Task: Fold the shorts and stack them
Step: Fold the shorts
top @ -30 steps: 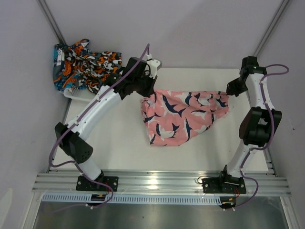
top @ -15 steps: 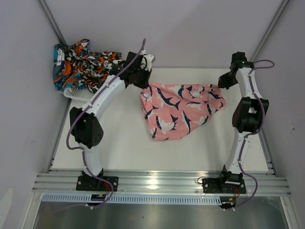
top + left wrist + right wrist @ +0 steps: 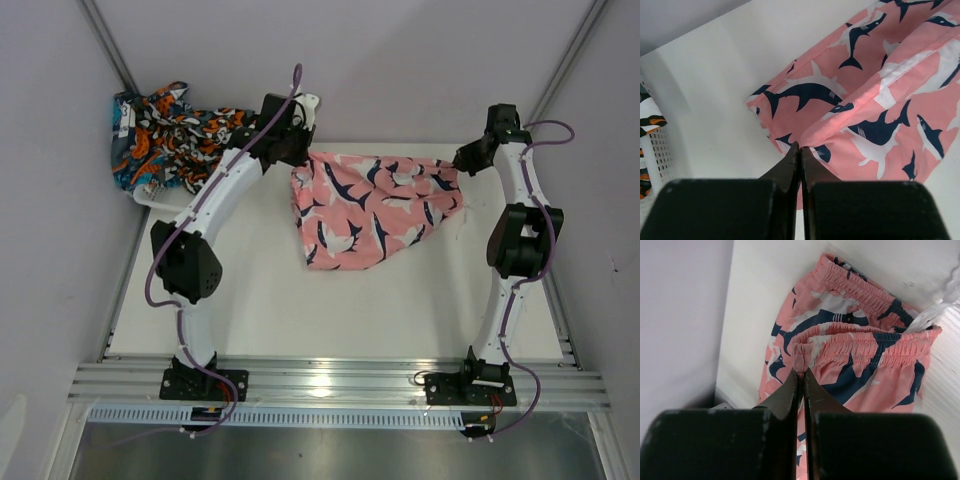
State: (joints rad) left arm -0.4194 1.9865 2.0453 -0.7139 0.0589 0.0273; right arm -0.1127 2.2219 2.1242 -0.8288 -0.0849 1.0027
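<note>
Pink shorts (image 3: 372,208) with navy and white sharks hang stretched between both grippers near the table's far edge, their lower part draped toward the middle. My left gripper (image 3: 300,158) is shut on their left end, pinching a fold of the pink shorts (image 3: 875,100) at its tips (image 3: 800,148). My right gripper (image 3: 462,162) is shut on the right end, clamping the gathered elastic waistband of the pink shorts (image 3: 860,355) at its tips (image 3: 801,371). More shorts (image 3: 175,135), orange, black, white and teal, lie heaped at the far left.
A white mesh basket (image 3: 158,194) holds the heap at the far left corner, and its wall (image 3: 657,160) shows in the left wrist view. Grey walls close in behind and beside the white table (image 3: 260,290).
Both grippers have carried the pink shorts away from me toward the far edge, and the garment still hangs stretched between them.
</note>
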